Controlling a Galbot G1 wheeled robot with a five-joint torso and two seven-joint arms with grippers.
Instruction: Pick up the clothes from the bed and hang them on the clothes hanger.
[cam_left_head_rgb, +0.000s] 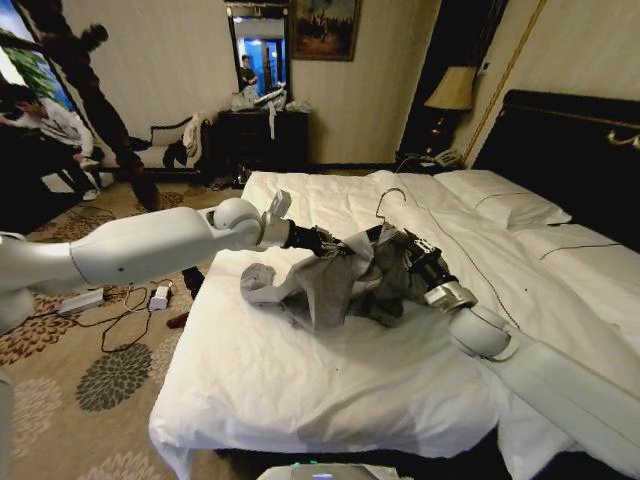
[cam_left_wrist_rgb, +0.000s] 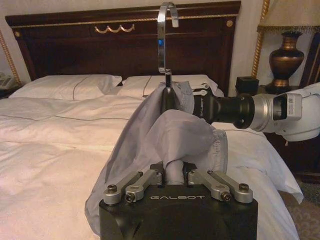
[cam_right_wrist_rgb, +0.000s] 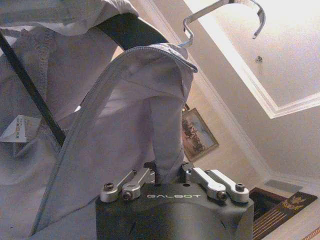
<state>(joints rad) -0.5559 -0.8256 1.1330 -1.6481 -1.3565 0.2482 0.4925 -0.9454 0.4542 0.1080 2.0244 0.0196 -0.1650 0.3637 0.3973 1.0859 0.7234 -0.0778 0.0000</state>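
The left gripper (cam_left_wrist_rgb: 172, 176) is closed on a bunched fold of the clothes (cam_left_wrist_rgb: 170, 135), the light grey cloth drawn in between its fingers so that the dark fingertips show on either side of it. Just beyond it, in the left wrist view, the garment rises to the neck of the clothes hanger (cam_left_wrist_rgb: 165, 45), whose silvery hook stands upright above the cloth; the hanger's shoulders are hidden under the fabric. On the far side of the garment the right arm reaches in, its wrist partly covered by grey cloth.

The right gripper (cam_right_wrist_rgb: 170, 172) is likewise clamped on a fold of the clothes (cam_right_wrist_rgb: 130, 110), its dark fingertips showing on either side of the cloth. Past it a dark bar of the hanger crosses under the fabric, a small white label (cam_right_wrist_rgb: 20, 127) shows inside, and the hook (cam_right_wrist_rgb: 225, 12) curves out above.

From the head view, the two grippers (cam_left_head_rgb: 335, 245) (cam_left_head_rgb: 405, 250) meet from either side at the garment (cam_left_head_rgb: 330, 285), held just above the bed (cam_left_head_rgb: 300, 370), with a crumpled end of the cloth trailing down onto the white duvet. Behind the grippers lie white pillows (cam_left_head_rgb: 500, 200) against a dark headboard (cam_left_head_rgb: 580, 150), with a lamp (cam_left_head_rgb: 452, 90) in the corner. Off the left arm's side, patterned carpet (cam_left_head_rgb: 90, 370) carries loose cables, and a dark dresser (cam_left_head_rgb: 262, 135) with a mirror stands at the far wall.
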